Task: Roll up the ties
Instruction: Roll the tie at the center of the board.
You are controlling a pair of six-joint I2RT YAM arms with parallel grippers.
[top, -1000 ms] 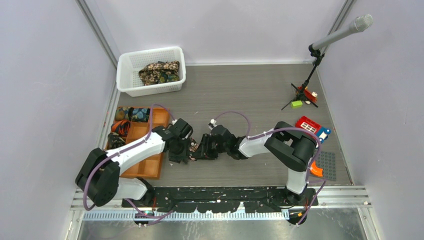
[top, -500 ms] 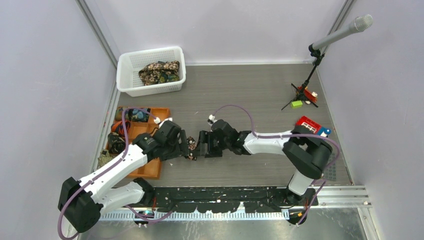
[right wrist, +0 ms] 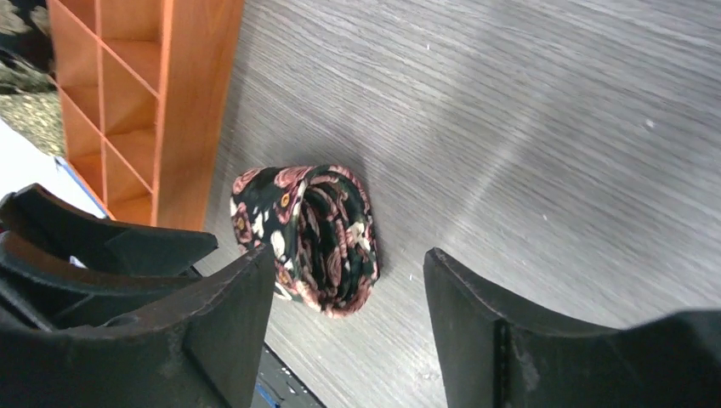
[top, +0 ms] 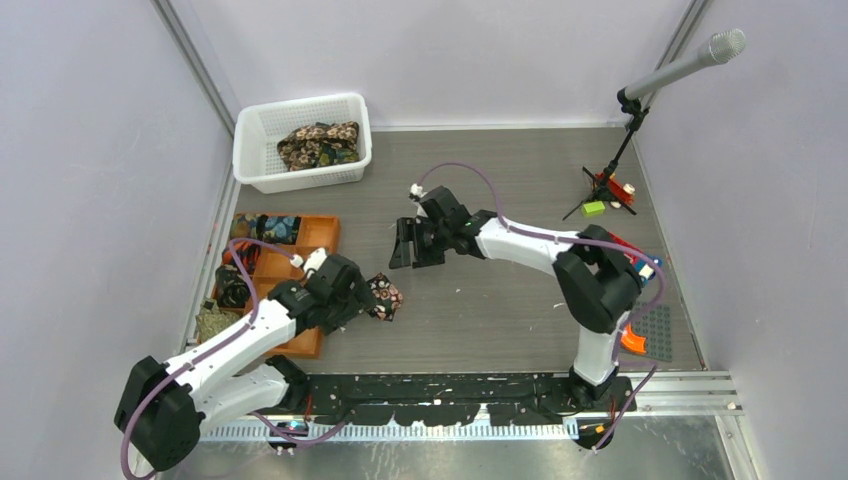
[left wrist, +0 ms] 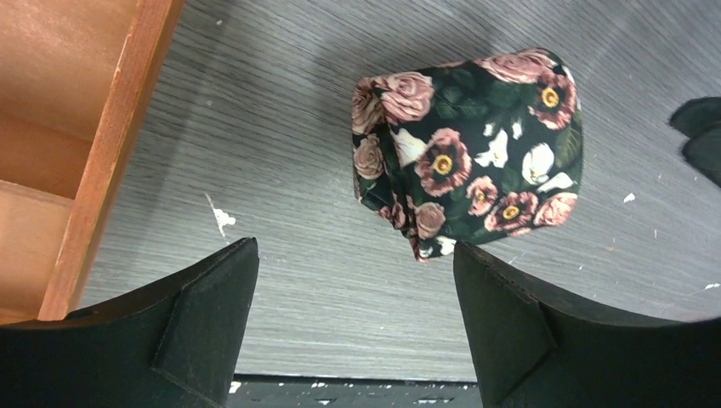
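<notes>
A tie rolled into a tight coil, black with pink and cream flowers (top: 384, 296) (left wrist: 472, 153) (right wrist: 310, 234), lies free on the grey table just right of the orange tray (top: 305, 342). My left gripper (top: 360, 304) (left wrist: 355, 255) sits just left of the roll, open, with nothing between its fingers. Farther back over the table, my right gripper (top: 410, 256) (right wrist: 349, 259) is open as well and just clear of the roll. More ties lie bunched in the white basket (top: 318, 143), and rolled ones fill the tray's left compartments (top: 262, 229).
The white mesh basket (top: 250, 160) stands at the back left. A microphone stand (top: 620, 150) with small coloured bits at its foot is at the back right. Red and blue toy blocks (top: 622, 252) and a grey studded plate (top: 655, 330) lie at the right edge.
Both grippers opened and let go of the rolled tie, which now lies on the table. The right arm drew back toward the far side; the left gripper stayed near the roll.
</notes>
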